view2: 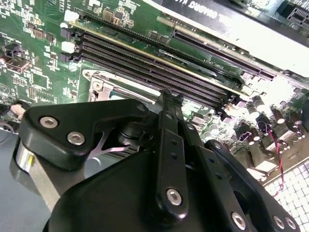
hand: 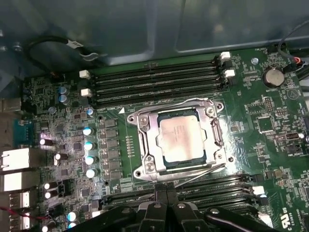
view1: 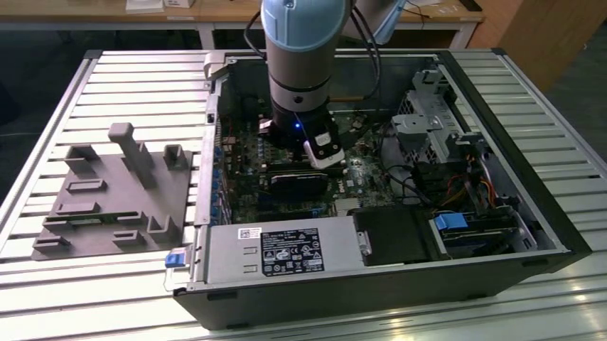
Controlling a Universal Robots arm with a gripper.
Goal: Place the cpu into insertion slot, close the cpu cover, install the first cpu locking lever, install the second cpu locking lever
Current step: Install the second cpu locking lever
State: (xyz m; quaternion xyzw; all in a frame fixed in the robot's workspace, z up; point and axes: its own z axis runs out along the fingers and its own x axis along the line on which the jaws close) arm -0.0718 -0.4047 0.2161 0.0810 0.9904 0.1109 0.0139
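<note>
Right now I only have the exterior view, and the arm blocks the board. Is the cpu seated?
Observer: Yes. In the first wrist view the cpu lies flat in place, silver top up.
Operator: And the cover?
Observer: The cover is down, framing the cpu on all sides.
Operator: Where is the tool?
Observer: The tool hangs over the memory slots, to one side of the cpu, not above it.

Few words can be read for sure. The grey box (view1: 226, 257) has a white sticker (view1: 249, 232) and a black sticker (view1: 294, 256) with tiny print. A black card (view2: 241, 12) has white letters, maybe upside down.
</note>
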